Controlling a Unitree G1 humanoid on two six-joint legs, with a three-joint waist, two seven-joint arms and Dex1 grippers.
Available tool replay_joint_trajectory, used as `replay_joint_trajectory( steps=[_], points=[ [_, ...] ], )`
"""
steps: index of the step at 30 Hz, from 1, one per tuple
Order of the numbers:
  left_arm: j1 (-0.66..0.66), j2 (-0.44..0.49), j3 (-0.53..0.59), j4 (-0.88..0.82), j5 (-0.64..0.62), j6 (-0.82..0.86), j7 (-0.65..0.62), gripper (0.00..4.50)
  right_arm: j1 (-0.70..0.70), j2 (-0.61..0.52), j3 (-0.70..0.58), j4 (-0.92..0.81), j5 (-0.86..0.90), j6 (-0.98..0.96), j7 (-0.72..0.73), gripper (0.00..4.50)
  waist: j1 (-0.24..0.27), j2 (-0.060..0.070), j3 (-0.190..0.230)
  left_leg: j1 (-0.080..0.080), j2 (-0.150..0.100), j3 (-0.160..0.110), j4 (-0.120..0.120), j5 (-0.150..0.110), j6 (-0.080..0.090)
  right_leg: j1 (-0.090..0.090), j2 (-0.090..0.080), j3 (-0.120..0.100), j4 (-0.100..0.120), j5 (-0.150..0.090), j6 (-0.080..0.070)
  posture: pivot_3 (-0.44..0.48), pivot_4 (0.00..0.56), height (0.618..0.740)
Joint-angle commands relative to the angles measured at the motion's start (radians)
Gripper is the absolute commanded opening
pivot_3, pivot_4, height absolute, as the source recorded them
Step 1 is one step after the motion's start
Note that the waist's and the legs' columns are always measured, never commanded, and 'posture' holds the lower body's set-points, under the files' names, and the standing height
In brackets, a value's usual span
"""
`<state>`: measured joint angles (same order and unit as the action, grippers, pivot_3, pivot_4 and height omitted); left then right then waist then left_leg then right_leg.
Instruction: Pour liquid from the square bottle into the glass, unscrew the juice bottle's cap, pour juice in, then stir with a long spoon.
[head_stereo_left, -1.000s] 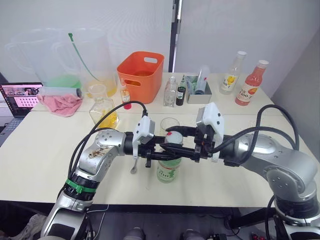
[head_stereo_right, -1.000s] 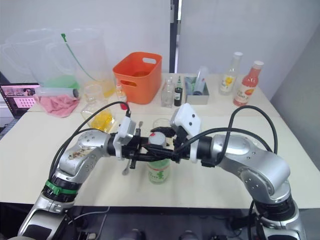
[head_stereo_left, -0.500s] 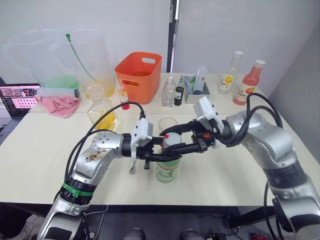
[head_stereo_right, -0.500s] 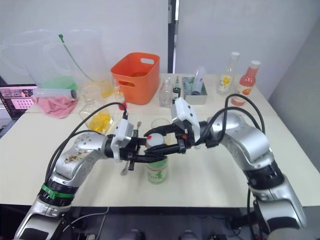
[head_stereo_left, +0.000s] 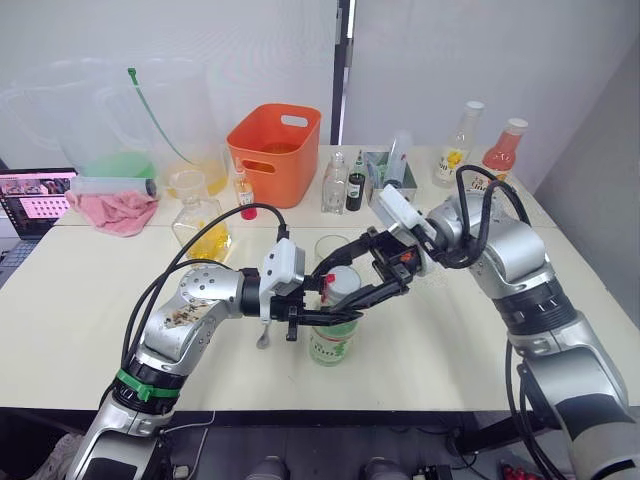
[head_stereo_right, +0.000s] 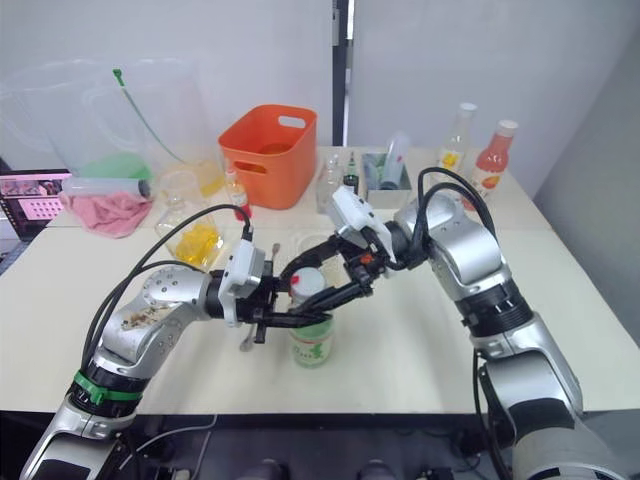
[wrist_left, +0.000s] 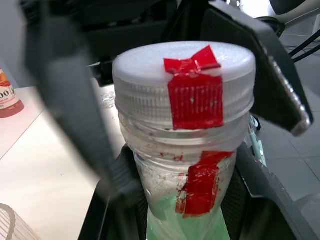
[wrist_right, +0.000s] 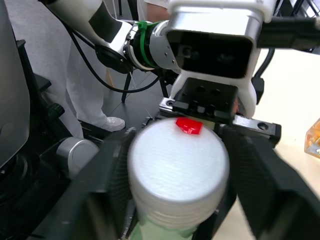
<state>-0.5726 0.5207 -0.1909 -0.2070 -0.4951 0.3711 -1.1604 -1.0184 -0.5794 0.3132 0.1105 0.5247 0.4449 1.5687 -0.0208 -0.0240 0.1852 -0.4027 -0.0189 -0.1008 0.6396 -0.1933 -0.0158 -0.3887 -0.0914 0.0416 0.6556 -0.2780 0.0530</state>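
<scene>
**Both grippers on juice bottle**

Juice bottle (head_stereo_left: 333, 338) stands upright near table (head_stereo_left: 60, 300) front edge, glass (head_stereo_left: 331, 247) just behind. Left gripper (head_stereo_left: 330, 315) clamps its neck. Right gripper (head_stereo_left: 340, 283) fingers straddle the white cap (wrist_left: 184, 62); contact unclear.

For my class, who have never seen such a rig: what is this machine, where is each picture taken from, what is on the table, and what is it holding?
It is a two-armed humanoid robot. Two pictures come from cameras on its head, two from its wrists. The left gripper clamps the neck of the juice bottle, standing on the table; the right gripper's fingers straddle its white cap, marked with red tape. Behind stand the glass, the square bottle of yellow liquid, an orange basket and more bottles. The long spoon lies beside the left gripper.
</scene>
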Motion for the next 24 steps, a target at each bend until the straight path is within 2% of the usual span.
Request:
replay_joint_trajectory(
  steps=[1,6,9,12,17,19,24],
  points=[
    [0.015,0.018,-0.017,0.009,0.043,0.015,0.018,1.42,-0.032,-0.007,-0.034,-0.02,0.011,0.012,0.033,4.36,0.0,0.0,0.0,0.0,0.0,0.0,0.0,0.0,0.0,0.0,0.0,0.0,0.0,0.0,0.0,0.0,0.15,0.74],
    [0.013,0.007,-0.024,0.012,0.04,0.018,0.021,1.42,0.038,-0.094,-0.122,-0.154,0.091,0.14,-0.01,4.44,0.006,0.0,0.0,-0.001,0.0,0.0,0.0,0.0,0.0,-0.001,0.0,0.0,0.0,0.0,0.0,0.0,0.15,0.74],
    [0.01,0.003,-0.027,0.018,0.04,0.015,0.019,1.42,0.102,-0.122,-0.18,-0.258,0.143,0.219,-0.096,4.44,0.008,0.0,0.0,-0.002,-0.001,-0.001,0.0,0.0,0.0,0.0,0.0,0.0,-0.001,0.0,0.0,0.0,0.15,0.74],
    [-0.001,-0.008,-0.027,0.033,0.04,0.01,0.021,1.42,0.169,-0.121,-0.265,-0.387,0.213,0.337,-0.262,4.44,0.005,0.0,0.0,-0.001,0.0,0.0,0.0,0.0,0.0,-0.001,0.0,0.0,-0.001,0.0,0.0,0.0,0.15,0.74],
    [-0.02,-0.019,-0.028,0.064,0.036,0.008,0.01,1.42,0.276,-0.058,-0.391,-0.611,0.335,0.5,-0.604,4.44,0.008,0.0,0.0,-0.001,0.0,0.0,0.0,0.0,0.0,0.0,0.0,0.0,0.0,0.0,0.0,0.0,0.15,0.74],
    [-0.025,-0.024,-0.03,0.075,0.034,0.006,0.001,1.42,0.312,-0.043,-0.406,-0.675,0.368,0.542,-0.698,4.44,0.01,0.0,0.0,-0.002,-0.001,-0.001,0.0,0.0,0.0,0.0,-0.001,0.0,-0.001,0.0,0.0,0.0,0.15,0.74],
    [-0.039,-0.049,-0.04,0.101,0.032,0.002,-0.018,1.42,0.395,-0.047,-0.381,-0.778,0.325,0.563,-0.864,4.44,0.012,0.0,0.0,-0.002,-0.001,0.0,0.0,0.0,0.0,0.0,-0.001,0.0,-0.001,0.0,0.0,0.0,0.15,0.74]
  ],
)
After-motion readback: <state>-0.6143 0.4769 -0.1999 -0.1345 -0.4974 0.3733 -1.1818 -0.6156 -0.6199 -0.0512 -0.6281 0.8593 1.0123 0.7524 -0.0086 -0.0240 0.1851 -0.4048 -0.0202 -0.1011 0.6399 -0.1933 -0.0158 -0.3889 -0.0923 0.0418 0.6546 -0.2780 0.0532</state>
